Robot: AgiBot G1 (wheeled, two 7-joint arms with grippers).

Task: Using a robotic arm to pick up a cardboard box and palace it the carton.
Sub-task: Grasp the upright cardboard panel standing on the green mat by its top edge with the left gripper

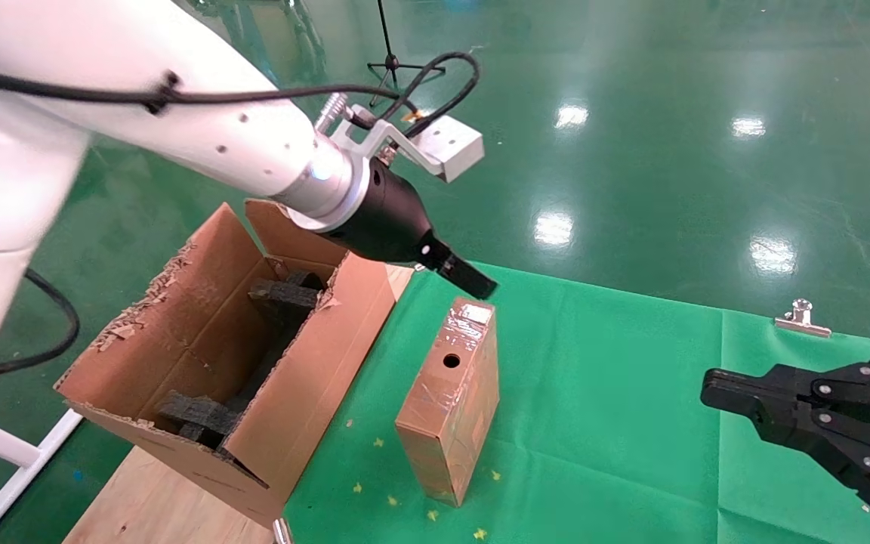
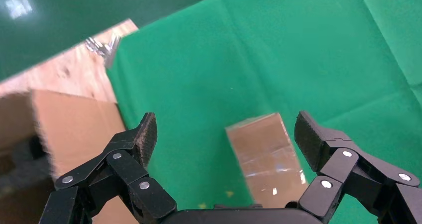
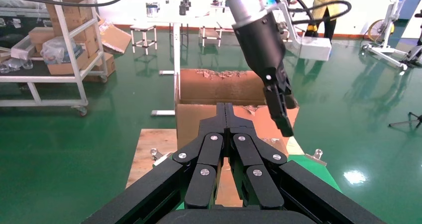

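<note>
At the far left of the head view the carton (image 1: 208, 363) sits on the bare wooden board (image 1: 155, 506), its ragged flaps standing open and black foam inserts (image 1: 284, 295) lodged inside. Above its far corner reaches the robotic arm (image 1: 201, 113) — the robot's left — white, with a silver wrist and a black cable looped over the wrist camera. Its left gripper (image 2: 224, 139) hangs in the air just above the far end of the cardboard box (image 1: 450, 400), not touching it; the left wrist view shows the fingers (image 2: 144, 137) spread wide, with the box's end below the gap between them.

The cardboard box stands on the green cloth (image 1: 616, 393) just beside the carton's right wall, apart from it, its taped narrow face with the round hole turned upward.

Further right, a metal clip (image 1: 803, 317) sits at the cloth's far edge. At the right edge the right gripper (image 1: 714, 393) hovers over the cloth well apart from the box — fingers pressed together, holding nothing.
</note>
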